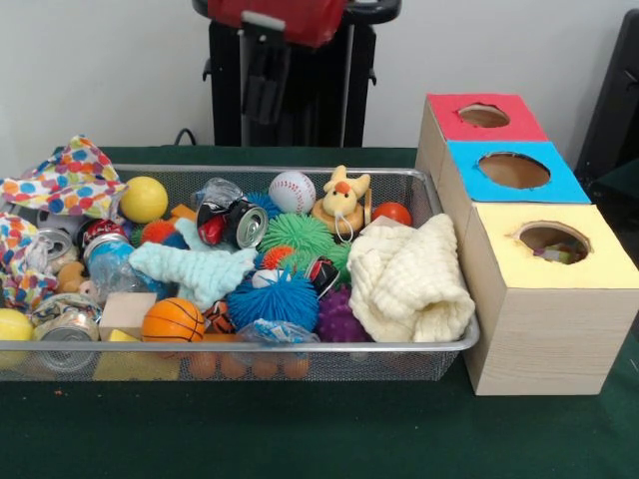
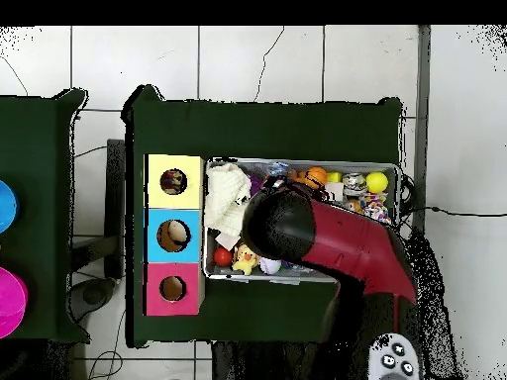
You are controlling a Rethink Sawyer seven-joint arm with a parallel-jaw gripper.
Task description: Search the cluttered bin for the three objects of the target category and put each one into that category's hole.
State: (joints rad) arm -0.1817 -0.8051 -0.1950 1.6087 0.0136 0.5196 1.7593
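The wire mesh bin is full of toys and cans. One polka-dot cloth lies bunched on the bin's far left corner. A second polka-dot cloth hangs over the left end below it. They show at the bin's right end in the overhead view. The yellow-topped box stands right of the bin, nearest the camera. Its round hole shows something multi-coloured inside that I cannot identify. My gripper hangs from the red arm high above the bin's middle, touching nothing.
A cream waffle cloth fills the bin's right end. A mint fuzzy cloth lies in the middle, among spiky balls, a baseball, a basketball, cans and a plush toy. Blue-topped and red-topped boxes stand behind the yellow one.
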